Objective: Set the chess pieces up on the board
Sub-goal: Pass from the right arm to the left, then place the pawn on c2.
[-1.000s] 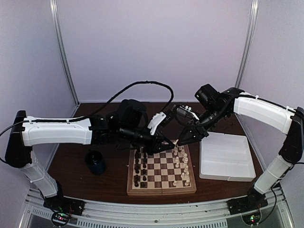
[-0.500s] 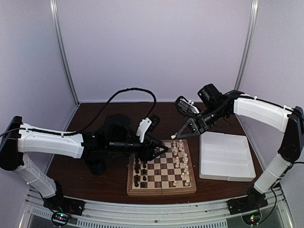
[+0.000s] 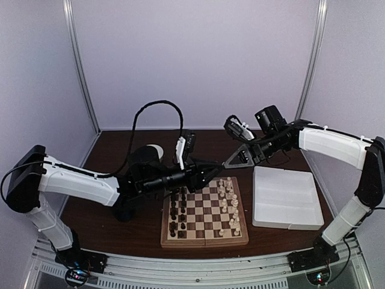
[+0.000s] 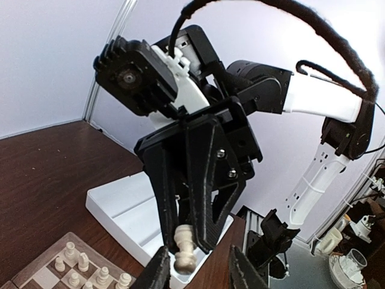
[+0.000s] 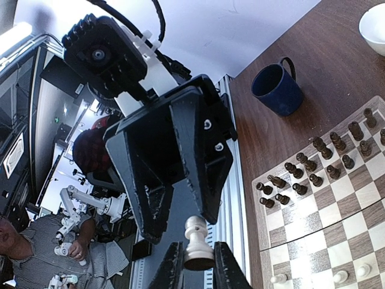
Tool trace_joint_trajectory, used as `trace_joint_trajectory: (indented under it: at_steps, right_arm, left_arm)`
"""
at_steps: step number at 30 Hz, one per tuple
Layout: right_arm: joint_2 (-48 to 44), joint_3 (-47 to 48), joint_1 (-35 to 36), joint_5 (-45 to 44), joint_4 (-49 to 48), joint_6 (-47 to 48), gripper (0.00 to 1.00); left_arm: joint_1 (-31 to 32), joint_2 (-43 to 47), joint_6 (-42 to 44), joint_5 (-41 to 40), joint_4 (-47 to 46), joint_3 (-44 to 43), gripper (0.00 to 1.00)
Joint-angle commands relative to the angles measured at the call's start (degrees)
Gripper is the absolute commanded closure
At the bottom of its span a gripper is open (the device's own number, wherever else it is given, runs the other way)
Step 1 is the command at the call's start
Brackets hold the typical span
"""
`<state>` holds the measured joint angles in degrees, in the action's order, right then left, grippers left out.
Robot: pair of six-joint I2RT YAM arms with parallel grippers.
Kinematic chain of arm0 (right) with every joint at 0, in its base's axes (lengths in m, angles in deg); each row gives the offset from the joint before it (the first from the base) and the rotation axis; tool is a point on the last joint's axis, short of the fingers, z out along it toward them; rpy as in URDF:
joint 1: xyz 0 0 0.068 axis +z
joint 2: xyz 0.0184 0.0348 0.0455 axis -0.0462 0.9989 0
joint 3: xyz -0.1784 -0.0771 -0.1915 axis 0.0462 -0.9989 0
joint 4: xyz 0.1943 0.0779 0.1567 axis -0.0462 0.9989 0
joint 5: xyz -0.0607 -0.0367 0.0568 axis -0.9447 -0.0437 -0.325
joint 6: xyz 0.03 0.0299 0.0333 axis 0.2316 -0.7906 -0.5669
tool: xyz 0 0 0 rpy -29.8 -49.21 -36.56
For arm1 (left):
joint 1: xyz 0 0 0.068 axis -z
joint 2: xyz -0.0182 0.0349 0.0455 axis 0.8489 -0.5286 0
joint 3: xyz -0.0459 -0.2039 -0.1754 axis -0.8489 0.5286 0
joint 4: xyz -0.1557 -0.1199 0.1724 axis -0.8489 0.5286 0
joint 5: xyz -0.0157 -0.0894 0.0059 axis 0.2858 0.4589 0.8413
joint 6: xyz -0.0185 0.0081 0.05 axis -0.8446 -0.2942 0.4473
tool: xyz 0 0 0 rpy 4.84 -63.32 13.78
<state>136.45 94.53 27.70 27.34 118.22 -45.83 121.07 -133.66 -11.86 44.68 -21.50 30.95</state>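
- Nothing legible is showing: no text, label, brand, number or sign is appearing on anything in any of the three views.

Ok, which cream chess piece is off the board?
The cream piece pinched in the right pincer, up in the air; the other cream pieces in view stand on the chessboard.
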Motion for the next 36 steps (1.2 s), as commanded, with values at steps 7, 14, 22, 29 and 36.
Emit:
trace_joint_trajectory:
  at_steps: [7,14,22,29,36]
  right_arm:
    - [-2.84,-1.82,-0.81,2.28,-6.31,-4.82,0.84]
    - [-3.53,-2.83,-0.90,2.29,-8.71,-6.55,0.84]
    - [-3.84,-3.32,-1.44,0.60,-7.63,-4.43,0.76]
    - [-6.46,1.42,-11.15,-9.18,21.83,24.18,0.57]
    - [-13.65,-7.01,-25.21,-16.97,23.25,32.19,0.54]
  left_arm:
    - [-1.05,-1.59,-4.18,1.83,-4.89,-2.01,0.76]
    - [-1.59,-2.90,-5.92,3.31,-4.57,-2.92,0.87]
    - [-2.08,-2.62,-3.87,5.03,-1.53,-4.75,0.98]
    - [-2.49,0.62,11.41,5.61,36.50,-17.83,1.00]
    - [-2.55,-7.10,25.02,0.42,77.10,-37.44,1.00]
